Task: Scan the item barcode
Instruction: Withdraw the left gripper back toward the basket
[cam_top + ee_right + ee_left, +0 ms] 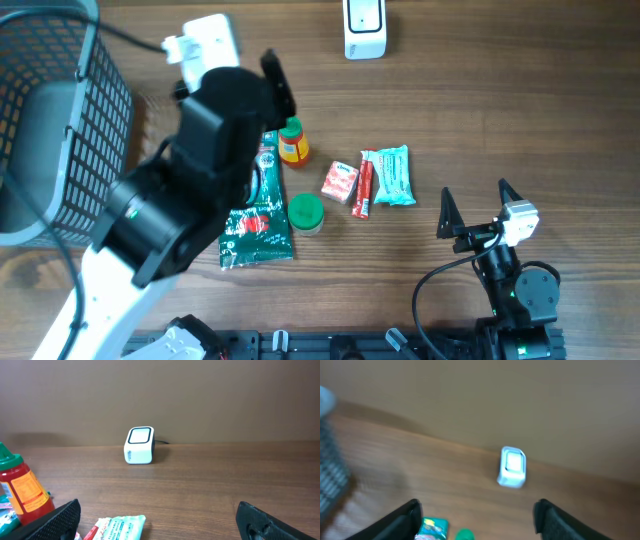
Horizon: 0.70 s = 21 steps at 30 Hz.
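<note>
My left claw (477, 510) and right claw (157, 510) stand released, empty. Near the scanner (365, 30): one bottle (293, 143), one green packet (258, 215), one teal packet (395, 175); labels unreadable.

Scanner (365, 30) at the table's (520, 100) far edge — bottle (292, 143) and packets (393, 176) nearer, basket (90, 110) left.

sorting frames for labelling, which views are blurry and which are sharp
Left wrist view: smeared by blur, the scanner and basket soft-edged. Right wrist view: sharp, scanner crisp. Overhead: clear, even light, though the left arm hides part of the green packet.
</note>
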{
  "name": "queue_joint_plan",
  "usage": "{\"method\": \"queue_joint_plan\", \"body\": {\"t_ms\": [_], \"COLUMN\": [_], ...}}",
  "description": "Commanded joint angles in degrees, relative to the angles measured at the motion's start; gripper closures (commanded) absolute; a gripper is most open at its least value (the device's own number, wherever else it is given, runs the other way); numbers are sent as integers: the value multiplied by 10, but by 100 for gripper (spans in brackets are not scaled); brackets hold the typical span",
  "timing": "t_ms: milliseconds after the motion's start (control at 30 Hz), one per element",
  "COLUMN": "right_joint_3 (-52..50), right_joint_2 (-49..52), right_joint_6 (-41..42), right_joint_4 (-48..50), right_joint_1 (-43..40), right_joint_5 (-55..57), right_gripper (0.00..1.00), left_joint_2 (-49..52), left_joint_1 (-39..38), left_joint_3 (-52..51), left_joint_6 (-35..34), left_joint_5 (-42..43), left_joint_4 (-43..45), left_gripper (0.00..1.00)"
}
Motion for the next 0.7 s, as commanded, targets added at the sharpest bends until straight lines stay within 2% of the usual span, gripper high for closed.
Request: {"method": "queue_joint_plan", "body": {"t_ms": [0,33,133,267,367,600,667], "right_joint_3": [-1,-1,-1,-1,-1,-1,-1], "right_joint_2": [-5,-5,-5,-5,-5,-5,-5], "right_joint_6": [-8,-8,-8,-8,-8,-8,-10], "right_joint_4": [2,2,2,2,2,2,2], "right_joint_1": [1,1,1,1,1,1,1], "right_joint_5": [-5,-5,-5,-5,-5,-5,-4], "right_gripper": [0,1,0,0,0,0,0], "left_joint_2": [-32,-39,-62,-92,-120,-178,-189], "left_joint_1": [3,3,3,3,3,3,3], "left_joint_3": [4,4,4,4,4,4,4], "left_joint_6": [5,5,6,6,6,8,36], "left_joint_5": [-148,-177,-268,-367,-426,-441,-441], "left_joint_4": [6,12,46,118,209,408,451], "left_gripper": [14,13,0,0,0,0,0]}}
